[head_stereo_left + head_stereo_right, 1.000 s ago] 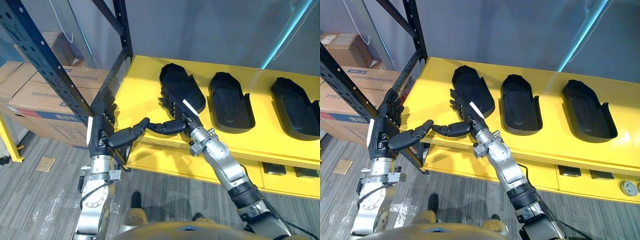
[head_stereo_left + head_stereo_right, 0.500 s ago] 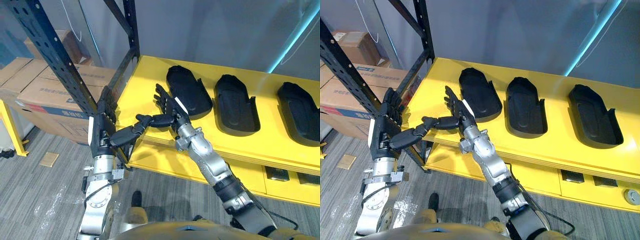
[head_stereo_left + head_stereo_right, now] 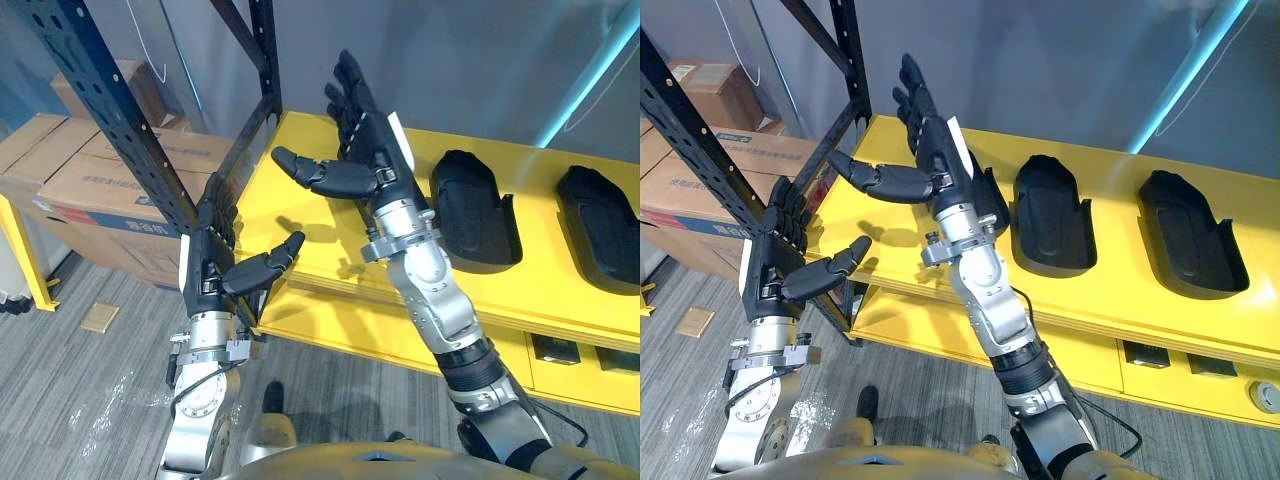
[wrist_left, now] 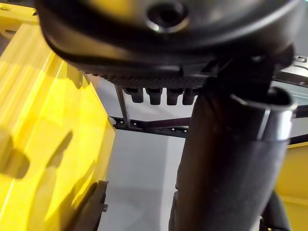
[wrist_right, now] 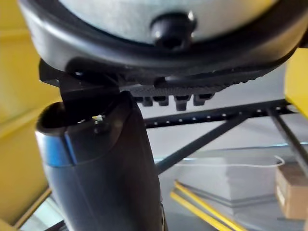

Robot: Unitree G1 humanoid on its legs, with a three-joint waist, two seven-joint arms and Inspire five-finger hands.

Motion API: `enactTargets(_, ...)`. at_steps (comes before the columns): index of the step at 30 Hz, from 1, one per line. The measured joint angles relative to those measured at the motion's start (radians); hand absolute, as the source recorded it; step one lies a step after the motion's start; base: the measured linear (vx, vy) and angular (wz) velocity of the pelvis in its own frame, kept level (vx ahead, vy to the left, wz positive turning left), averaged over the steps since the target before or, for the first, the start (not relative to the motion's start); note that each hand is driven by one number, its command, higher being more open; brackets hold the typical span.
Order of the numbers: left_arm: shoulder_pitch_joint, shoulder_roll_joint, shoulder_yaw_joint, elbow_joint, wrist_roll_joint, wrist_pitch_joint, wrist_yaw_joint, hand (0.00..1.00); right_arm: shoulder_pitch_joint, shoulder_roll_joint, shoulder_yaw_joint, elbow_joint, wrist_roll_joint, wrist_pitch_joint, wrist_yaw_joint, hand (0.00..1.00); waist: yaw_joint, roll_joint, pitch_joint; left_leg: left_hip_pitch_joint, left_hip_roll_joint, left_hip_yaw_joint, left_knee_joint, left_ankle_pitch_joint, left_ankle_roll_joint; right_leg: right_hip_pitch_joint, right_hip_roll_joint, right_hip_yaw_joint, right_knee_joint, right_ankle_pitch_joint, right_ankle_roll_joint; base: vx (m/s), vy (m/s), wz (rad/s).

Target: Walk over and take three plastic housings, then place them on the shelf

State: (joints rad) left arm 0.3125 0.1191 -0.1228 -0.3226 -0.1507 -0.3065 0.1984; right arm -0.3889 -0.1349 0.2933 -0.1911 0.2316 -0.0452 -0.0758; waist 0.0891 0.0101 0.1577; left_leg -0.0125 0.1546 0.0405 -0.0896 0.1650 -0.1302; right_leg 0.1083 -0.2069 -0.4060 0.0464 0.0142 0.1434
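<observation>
Black plastic housings (image 3: 1050, 215), 3 in a row on the yellow shelf (image 3: 1120, 300); right hand (image 3: 935, 160) spread, empty, raised above the leftmost housing (image 3: 995, 205); left hand (image 3: 770, 265) open, empty, near the shelf's corner; placing seems complete, so lift clear without clipping any.

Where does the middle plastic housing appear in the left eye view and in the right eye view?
Left eye view: the middle plastic housing lies right of centre on the yellow shelf.
Right eye view: the middle plastic housing lies slightly right of centre.
Shared landmark: the open right robot hand, upright at its left.
</observation>
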Motion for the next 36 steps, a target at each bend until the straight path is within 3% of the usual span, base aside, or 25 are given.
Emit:
enactTargets(3, 0.000, 0.002, 0.000, 0.000, 0.000, 0.000, -0.001, 1.00, 0.048, -0.029, -0.021, -0.008, -0.031, 0.053, 0.005, 1.00, -0.011, 0.000, 0.000, 0.000, 0.001, 0.006, 0.000, -0.008, 0.004, -0.003, 0.000, 0.006, -0.002, 0.001, 0.001, 0.00, 0.000, -0.07)
enactTargets(5, 0.000, 0.007, 0.000, 0.000, 0.000, 0.000, -0.001, 1.00, 0.103, -0.064, -0.033, 0.000, -0.032, 0.131, 0.019, 1.00, -0.011, 0.000, 0.000, -0.001, 0.002, 0.013, 0.000, -0.008, 0.005, -0.006, 0.002, 0.011, -0.008, 0.003, 0.004, 0.00, -0.004, -0.08)
enactTargets(10, 0.001, 0.018, -0.001, 0.002, 0.000, 0.000, 0.004, 1.00, 0.151, -0.112, -0.037, 0.051, -0.066, 0.218, 0.042, 1.00, -0.015, -0.001, 0.000, -0.009, 0.003, 0.024, 0.000, -0.002, 0.001, -0.021, 0.003, 0.023, -0.012, 0.014, 0.012, 0.01, -0.010, -0.06)
enactTargets(23, 0.002, 0.027, -0.010, 0.003, 0.001, 0.000, 0.016, 1.00, 0.210, -0.117, -0.044, 0.063, -0.061, 0.256, 0.084, 1.00, -0.015, -0.002, 0.000, -0.003, 0.005, 0.030, 0.000, -0.013, 0.000, -0.020, 0.003, 0.029, 0.000, 0.001, 0.003, -0.02, -0.007, -0.01)
enactTargets(36, 0.003, 0.044, -0.016, 0.003, 0.001, 0.000, 0.008, 1.00, 0.185, -0.117, -0.023, 0.103, -0.017, 0.248, 0.115, 1.00, -0.012, -0.009, -0.002, 0.000, 0.005, 0.025, 0.000, -0.001, 0.002, -0.017, 0.003, 0.024, 0.004, 0.002, -0.003, 0.00, -0.003, 0.01)
